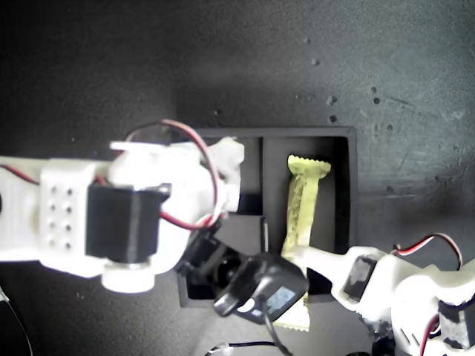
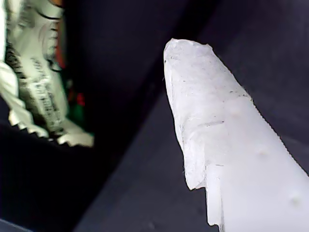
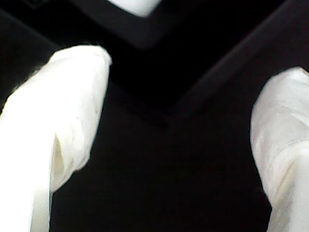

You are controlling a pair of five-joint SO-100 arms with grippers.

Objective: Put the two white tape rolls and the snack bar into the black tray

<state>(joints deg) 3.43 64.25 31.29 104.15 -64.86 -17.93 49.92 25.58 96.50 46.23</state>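
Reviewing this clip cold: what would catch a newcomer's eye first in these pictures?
The yellow-green snack bar stands out, lying lengthwise in the long compartment of the black tray near the middle of the exterior view, its near end poking past the tray's edge. Two white arms crowd the tray, a bulky one from the exterior view's left covering the small compartments. In the second wrist view, my second gripper hangs open over dark tray surface.

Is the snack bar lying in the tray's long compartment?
Yes, the snack bar lies lengthwise in the tray's long compartment, one crimped end overhanging the wall.
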